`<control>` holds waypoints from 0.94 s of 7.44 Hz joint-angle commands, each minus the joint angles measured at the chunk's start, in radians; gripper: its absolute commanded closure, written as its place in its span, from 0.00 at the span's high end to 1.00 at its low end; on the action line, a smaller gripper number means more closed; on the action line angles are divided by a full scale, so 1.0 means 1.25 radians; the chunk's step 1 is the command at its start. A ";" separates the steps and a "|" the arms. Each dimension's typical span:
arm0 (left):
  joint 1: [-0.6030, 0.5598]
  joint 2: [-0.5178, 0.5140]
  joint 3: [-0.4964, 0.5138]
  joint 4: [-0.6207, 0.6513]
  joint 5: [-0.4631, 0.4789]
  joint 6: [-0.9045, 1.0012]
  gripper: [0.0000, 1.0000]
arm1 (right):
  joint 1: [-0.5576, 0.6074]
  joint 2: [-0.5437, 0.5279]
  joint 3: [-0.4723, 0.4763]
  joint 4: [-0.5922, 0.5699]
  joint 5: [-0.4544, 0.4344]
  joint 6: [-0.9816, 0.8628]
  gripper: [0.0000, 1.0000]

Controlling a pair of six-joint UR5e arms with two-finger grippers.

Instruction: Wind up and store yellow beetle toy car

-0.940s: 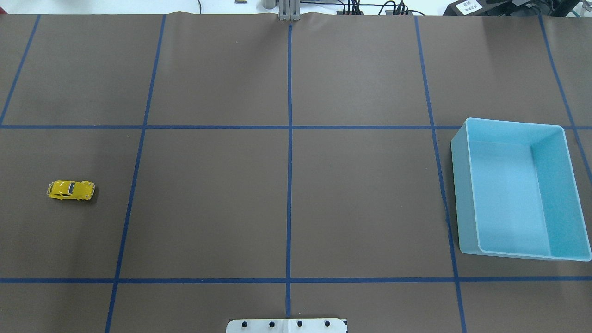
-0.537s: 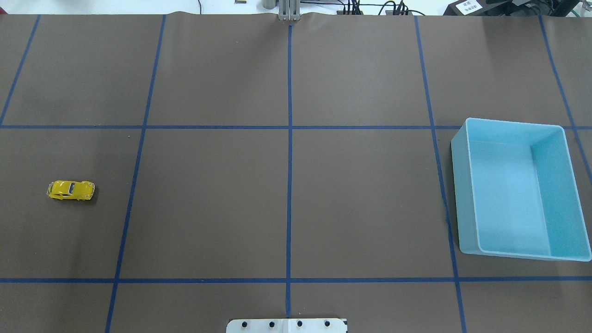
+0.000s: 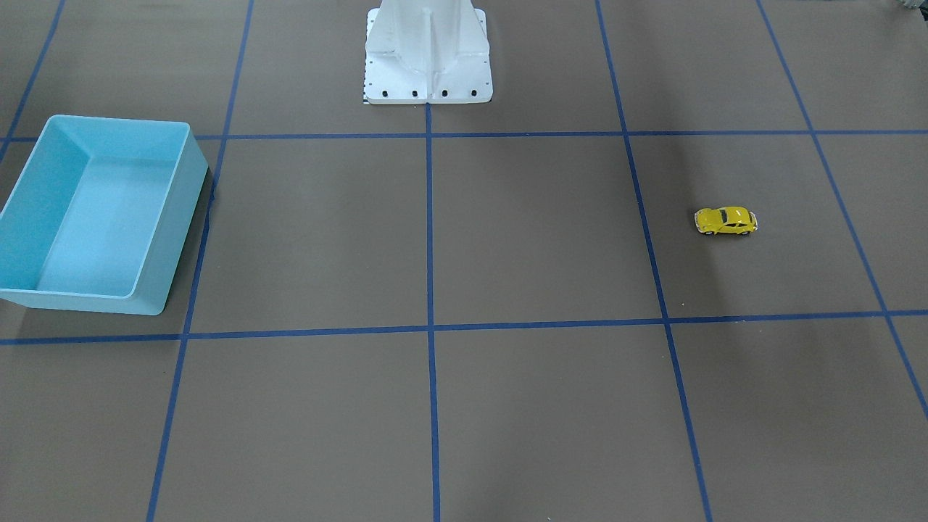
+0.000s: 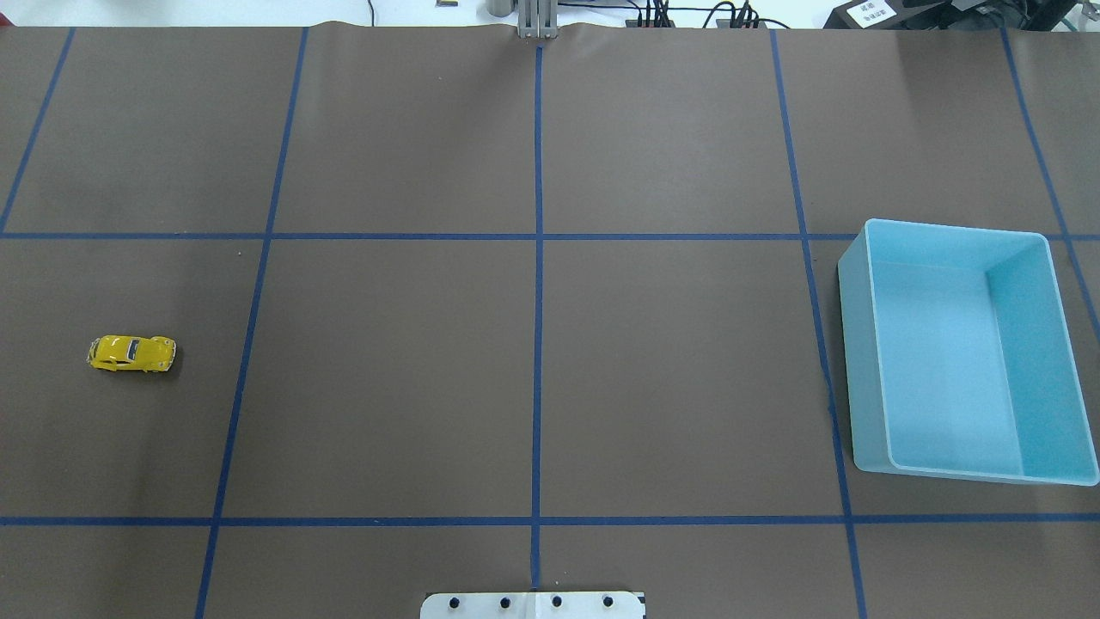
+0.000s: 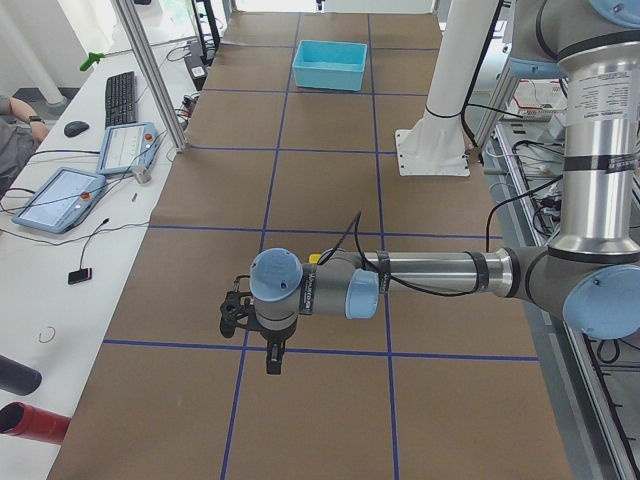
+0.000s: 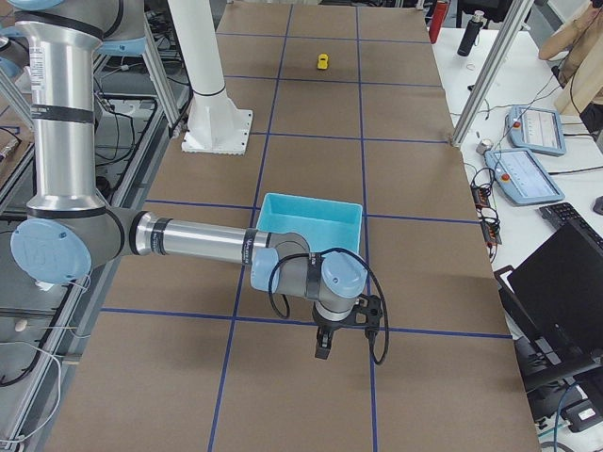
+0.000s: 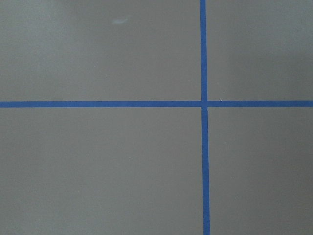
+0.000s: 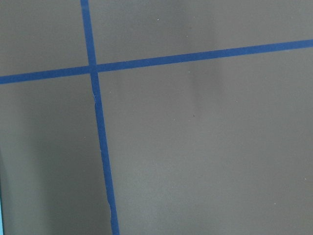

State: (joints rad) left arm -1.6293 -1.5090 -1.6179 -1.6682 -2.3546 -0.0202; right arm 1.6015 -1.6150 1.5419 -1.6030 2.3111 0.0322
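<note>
Both jaws hang over the worktop [image 4: 387, 387]; how wide they stand I cannot tell. Car [image 4: 131, 353] sits untouched, apart from my left jaws, so I reckon reaching it comes first.

The left arm [image 5: 430, 272] stretches out level; its wrist [image 5: 275, 295] sits just above the down-pointing fingers [image 5: 272, 360] of the left gripper [image 5: 272, 358]. The right arm [image 6: 198, 240] and right gripper [image 6: 323, 345] are posed alike. Whether the jaws are apart is unclear.
</note>
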 commanded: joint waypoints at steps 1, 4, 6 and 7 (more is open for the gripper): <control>0.000 0.001 0.001 0.017 -0.001 0.000 1.00 | 0.000 0.002 0.001 0.000 0.002 0.000 1.00; 0.000 -0.004 -0.003 0.002 0.000 0.001 1.00 | 0.000 0.001 0.000 0.000 0.000 0.000 1.00; 0.000 -0.003 -0.008 0.007 -0.004 0.000 1.00 | 0.000 0.002 0.003 0.000 0.002 0.000 1.00; 0.000 -0.004 -0.007 0.006 -0.004 0.000 1.00 | 0.000 0.002 0.007 0.000 0.002 0.000 1.00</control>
State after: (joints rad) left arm -1.6291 -1.5129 -1.6258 -1.6618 -2.3587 -0.0198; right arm 1.6015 -1.6124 1.5461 -1.6030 2.3127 0.0322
